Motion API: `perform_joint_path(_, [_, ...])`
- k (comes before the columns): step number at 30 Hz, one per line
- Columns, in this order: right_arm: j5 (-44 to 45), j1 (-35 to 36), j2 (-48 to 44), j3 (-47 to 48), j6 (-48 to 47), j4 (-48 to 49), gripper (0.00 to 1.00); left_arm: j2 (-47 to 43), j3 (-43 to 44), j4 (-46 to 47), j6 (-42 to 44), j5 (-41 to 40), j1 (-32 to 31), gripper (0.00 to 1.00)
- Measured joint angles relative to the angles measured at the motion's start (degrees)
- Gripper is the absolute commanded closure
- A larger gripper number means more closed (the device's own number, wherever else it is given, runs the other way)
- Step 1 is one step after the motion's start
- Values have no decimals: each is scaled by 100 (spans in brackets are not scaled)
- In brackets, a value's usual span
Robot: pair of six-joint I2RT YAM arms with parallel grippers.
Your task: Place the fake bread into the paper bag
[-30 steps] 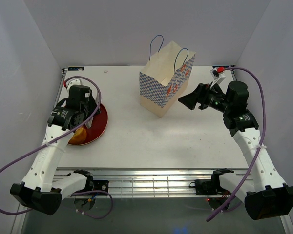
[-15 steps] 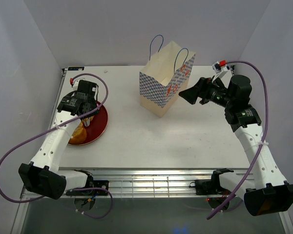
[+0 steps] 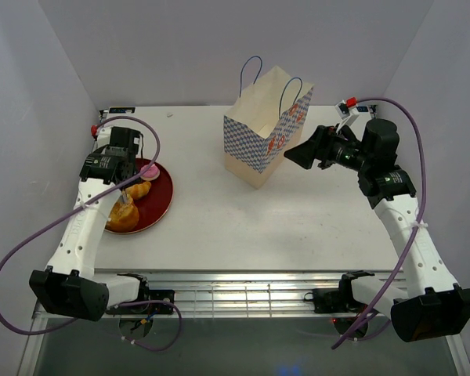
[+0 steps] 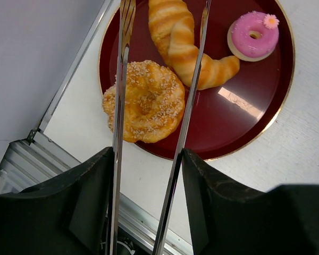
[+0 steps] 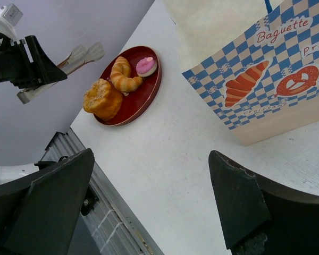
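The left tool point(image 4: 147, 159) is holding spread tongs point(image 4: 193, 85) over the fake bread point(image 4: 149, 103) on the plate point(image 4: 244, 125), risking a glossy piece squirting out short of the paper bag point(image 3: 258, 145) near the wide-open right tool point(image 5: 149, 180).

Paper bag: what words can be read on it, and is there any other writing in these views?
"Baguette": red script on a white banner, paper bag, right wrist view.
"Pre": next banner, cut off by the picture's edge.
Script under the printed croissant: too blurred to read.
Top view: bag print too small to read.
Other writing: small print on the left arm, too small to read.
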Motion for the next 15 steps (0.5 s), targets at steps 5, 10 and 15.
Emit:
perform_joint_path(5, [-81, 33, 35, 2, 15, 0, 6, 118, 0, 133, 94, 227, 597, 38])
perform_joint_path(10, [-138, 37, 31, 2, 17, 2, 6, 474, -2, 278, 107, 422, 675, 38])
perform_joint_path(15, [-184, 37, 17, 2, 33, 9, 6, 577, -164, 476, 107, 592, 699, 39])
